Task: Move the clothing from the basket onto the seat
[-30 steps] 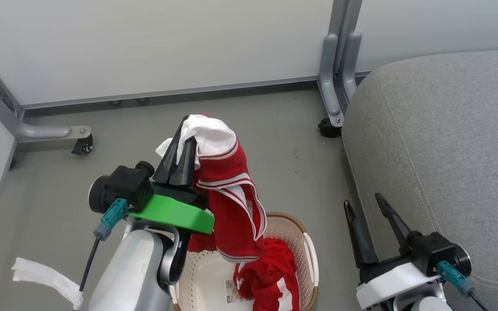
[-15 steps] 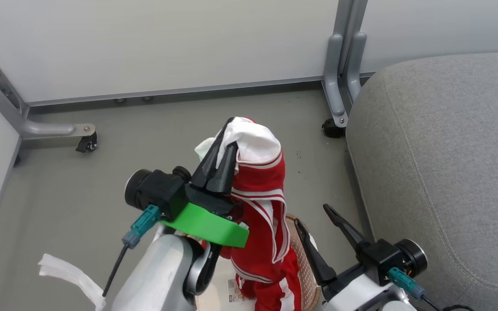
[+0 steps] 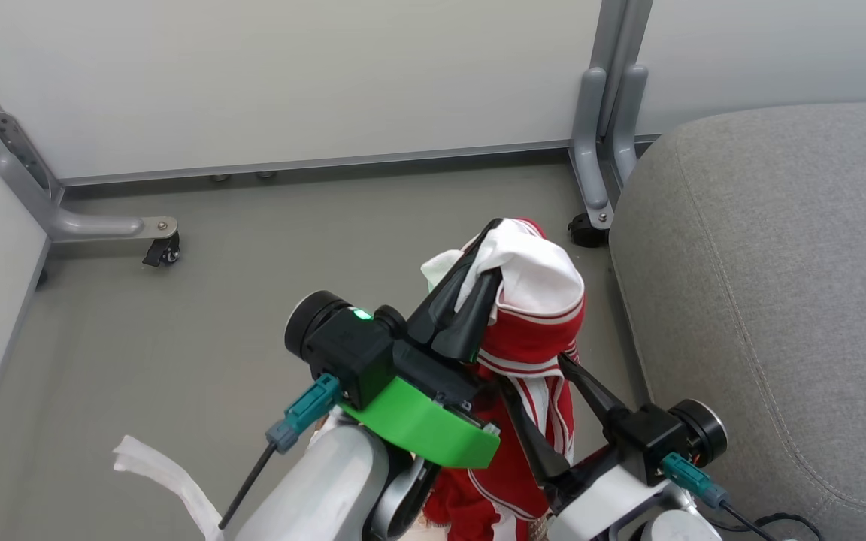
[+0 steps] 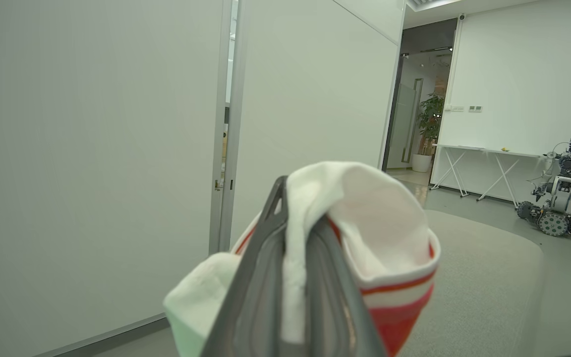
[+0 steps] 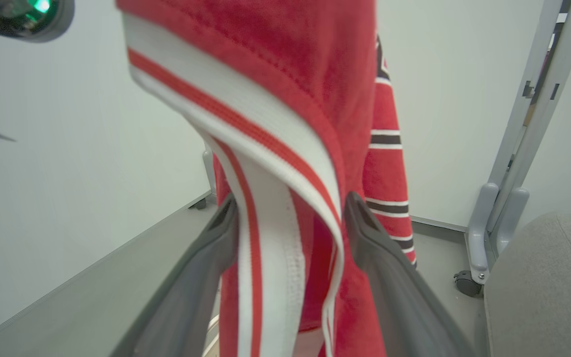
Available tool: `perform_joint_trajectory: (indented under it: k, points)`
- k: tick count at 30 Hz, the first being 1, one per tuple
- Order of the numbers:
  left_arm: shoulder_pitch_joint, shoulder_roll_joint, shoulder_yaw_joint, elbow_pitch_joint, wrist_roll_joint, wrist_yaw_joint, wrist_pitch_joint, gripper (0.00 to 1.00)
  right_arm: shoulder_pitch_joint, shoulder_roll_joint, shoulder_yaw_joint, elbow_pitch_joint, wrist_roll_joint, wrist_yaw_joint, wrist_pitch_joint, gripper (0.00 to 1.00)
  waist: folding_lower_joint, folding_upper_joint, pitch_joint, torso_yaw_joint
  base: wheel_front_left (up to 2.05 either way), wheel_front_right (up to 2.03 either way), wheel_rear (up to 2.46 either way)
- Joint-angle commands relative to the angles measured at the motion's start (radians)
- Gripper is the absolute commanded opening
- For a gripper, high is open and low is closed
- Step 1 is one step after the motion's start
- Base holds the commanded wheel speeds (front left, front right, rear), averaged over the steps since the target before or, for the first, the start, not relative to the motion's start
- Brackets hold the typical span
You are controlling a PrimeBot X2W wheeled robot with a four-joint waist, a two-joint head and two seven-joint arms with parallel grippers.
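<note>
A red garment with white panels and striped trim, part of the clothing [image 3: 534, 330], hangs in the air just left of the grey seat [image 3: 779, 263]. My left gripper [image 3: 492, 252] is shut on its white top fold, and the left wrist view shows the gripper [image 4: 298, 208] pinching that fold [image 4: 379, 233]. My right gripper [image 3: 534, 376] is open lower down. Its fingers [image 5: 365, 233] stand on either side of the hanging striped cloth [image 5: 285, 163]. The basket is hidden under my arms.
White partition panels stand behind, on grey legs with castors [image 3: 587, 229] [image 3: 162, 252]. A white cloth strip [image 3: 166, 477] hangs from my left arm at lower left. The seat's rounded corner [image 5: 543, 277] is close on the right. Another robot [image 4: 560, 208] stands far across the room.
The left gripper has carried the garment to the right, towards the seat. The right gripper has moved left and now straddles the hanging cloth. The basket is now hidden under the arms and the garment.
</note>
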Motion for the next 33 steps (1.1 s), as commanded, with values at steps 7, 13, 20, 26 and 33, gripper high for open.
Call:
perform_joint_trajectory:
  k: [7, 13, 20, 26, 33]
  points:
    - [-0.001, 0.003, -0.021, -0.015, -0.004, 0.016, 0.004, 0.0, 0.002, -0.026, 0.045, -0.003, 0.019, 0.0, -0.003, 0.0, 0.0, 0.0, -0.002, -0.003, 0.0, 0.0, 0.0]
    - [0.002, 0.017, -0.017, 0.013, 0.006, 0.025, -0.002, 0.0, 0.012, -0.026, 0.038, -0.007, 0.028, 0.0, -0.003, 0.0, 0.0, 0.0, -0.001, -0.006, 0.0, 0.0, 0.0]
    - [0.005, 0.027, -0.009, 0.042, 0.015, 0.038, -0.007, 0.0, 0.014, -0.022, 0.027, -0.011, 0.033, 0.0, -0.003, 0.0, 0.0, 0.0, 0.001, -0.008, 0.0, 0.0, 0.0]
    - [-0.002, 0.033, 0.0, 0.054, 0.027, 0.068, -0.008, 1.0, 0.016, -0.021, 0.023, -0.013, 0.036, 0.0, -0.003, 0.0, 0.0, 0.0, 0.004, -0.004, 0.0, 0.0, 0.0]
    - [-0.015, 0.042, 0.0, 0.059, 0.036, 0.079, -0.009, 1.0, 0.014, -0.019, 0.024, -0.012, 0.037, 0.0, -0.003, 0.0, 0.0, 0.0, 0.01, -0.002, 0.0, 0.0, 0.0]
